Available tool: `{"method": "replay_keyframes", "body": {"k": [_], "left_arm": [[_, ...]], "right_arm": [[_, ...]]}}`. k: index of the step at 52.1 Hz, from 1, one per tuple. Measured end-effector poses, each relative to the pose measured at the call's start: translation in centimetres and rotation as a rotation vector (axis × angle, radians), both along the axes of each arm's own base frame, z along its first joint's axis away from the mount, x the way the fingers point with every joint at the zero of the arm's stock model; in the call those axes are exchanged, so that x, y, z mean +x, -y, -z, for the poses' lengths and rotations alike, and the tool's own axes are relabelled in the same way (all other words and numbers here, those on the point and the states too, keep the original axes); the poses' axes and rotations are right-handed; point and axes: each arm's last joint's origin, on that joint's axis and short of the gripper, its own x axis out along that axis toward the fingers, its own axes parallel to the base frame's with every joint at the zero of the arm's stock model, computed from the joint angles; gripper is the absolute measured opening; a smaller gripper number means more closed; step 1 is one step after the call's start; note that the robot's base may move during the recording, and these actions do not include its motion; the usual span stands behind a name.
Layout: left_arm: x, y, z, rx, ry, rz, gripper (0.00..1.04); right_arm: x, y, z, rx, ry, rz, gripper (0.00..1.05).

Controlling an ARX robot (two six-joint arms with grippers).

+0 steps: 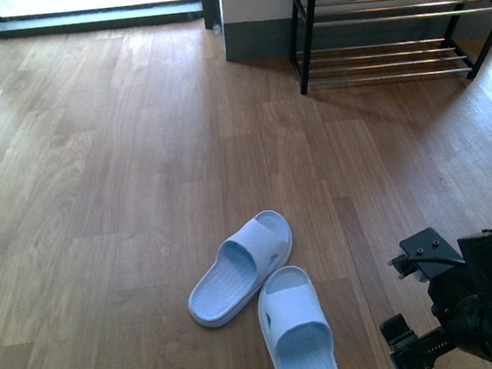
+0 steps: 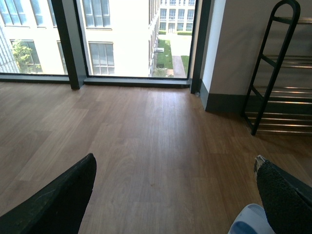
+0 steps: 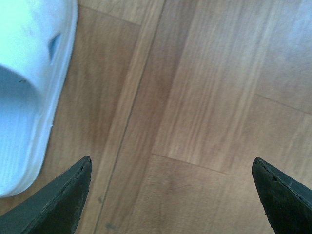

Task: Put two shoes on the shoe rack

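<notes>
Two light blue slide shoes lie on the wood floor, one angled (image 1: 241,268) and one (image 1: 296,328) nearer me, touching. The shoe rack (image 1: 387,17), black frame with chrome bars, stands at the far right against the wall. My right arm (image 1: 467,303) shows at the lower right, beside the nearer shoe. In the right wrist view the right gripper (image 3: 170,168) is open over bare floor, with a shoe (image 3: 29,87) off to one side of it. The left gripper (image 2: 175,163) is open and empty above the floor, a shoe tip (image 2: 251,222) by one finger and the rack (image 2: 275,73) beyond.
A large window (image 2: 122,39) with a dark frame and sill runs along the far wall left of the rack. A white wall with a grey skirting board (image 1: 258,39) stands between window and rack. Wood floor (image 1: 100,207) stretches wide to the left.
</notes>
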Motion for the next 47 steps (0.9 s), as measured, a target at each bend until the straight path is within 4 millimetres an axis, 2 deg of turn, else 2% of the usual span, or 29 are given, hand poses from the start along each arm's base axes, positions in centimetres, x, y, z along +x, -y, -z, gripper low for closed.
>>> {"method": "replay_keyframes", "body": {"k": [7, 28, 47], "left_arm": [[0.0, 0.0, 0.0, 0.0, 0.0, 0.0, 0.95], [0.0, 0.0, 0.0, 0.0, 0.0, 0.0, 0.95], [0.0, 0.0, 0.0, 0.0, 0.0, 0.0, 0.95]], "right_arm": [[0.0, -0.6, 1.0, 0.066, -0.016, -0.013, 0.95], [1.1, -3.3, 6.0, 0.165, -0.059, 0.055, 0.95], [3.1, -4.2, 8.1, 0.177, -0.097, 0.085, 0.95]]}}
